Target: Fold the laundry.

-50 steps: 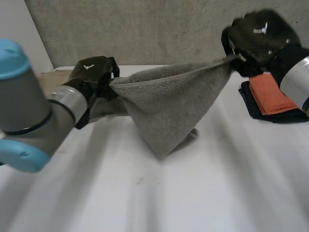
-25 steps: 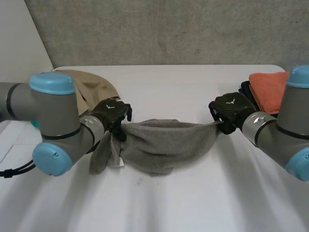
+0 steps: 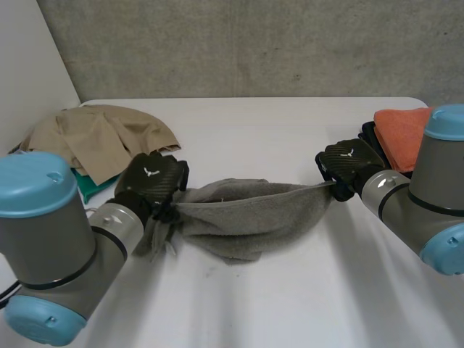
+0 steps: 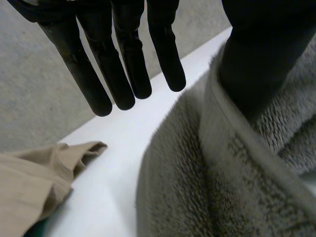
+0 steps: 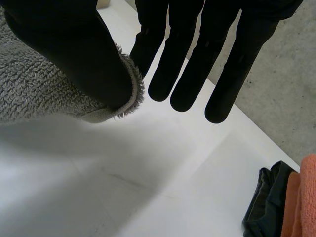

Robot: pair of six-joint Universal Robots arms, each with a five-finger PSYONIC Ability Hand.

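A grey towel lies bunched on the white table, stretched between my two hands. My left hand is at its left end. In the left wrist view its fingers are straight and clear of the towel, and only the thumb rests against the hem. My right hand holds the towel's right corner just above the table. In the right wrist view that corner is pinched between the thumb and the straight fingers.
A tan garment lies heaped at the back left over a green cloth. It also shows beyond my left fingertips. A stack of folded orange and dark cloths sits at the right edge, near my right hand.
Both hands have come down from holding the towel up, and it now rests on the table. My left hand's fingers have straightened off the cloth. The right hand keeps its pinch.
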